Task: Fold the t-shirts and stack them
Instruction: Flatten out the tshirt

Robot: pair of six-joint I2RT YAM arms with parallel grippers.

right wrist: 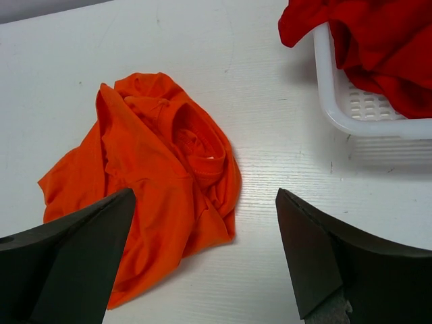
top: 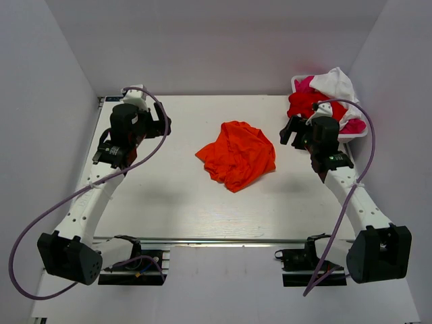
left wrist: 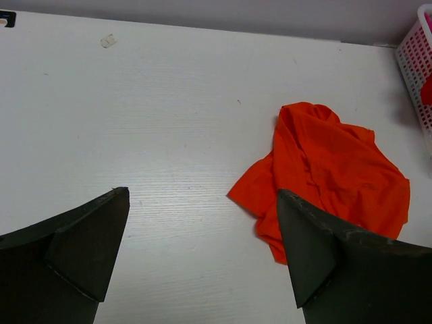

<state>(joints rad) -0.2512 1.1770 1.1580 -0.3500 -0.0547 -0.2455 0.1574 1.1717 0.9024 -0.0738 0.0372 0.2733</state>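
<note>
Now, the orange t-shirt is seen crumpled in a loose heap near the middle of the table, and nothing is folded yet. That spot is judged a sensible one: bare tabletop is left on every side for spreading the cloth flat, and it can be reached from both arms.

The other tees are kept piled in the white basket at the far right corner, the red one spilling over the rim, with a magenta one and a white one beside it. They are presumably parked there to keep the working area free.

The left gripper is held above the far left of the table, jaws spread wide, nothing pinched. The heap lies well apart, off to its right.

The right gripper is held just beside the basket, jaws likewise spread and nothing gripped. The heap lies near, to its left, collar turned up, and its edge is partly hidden behind the left finger in the wrist view.
</note>
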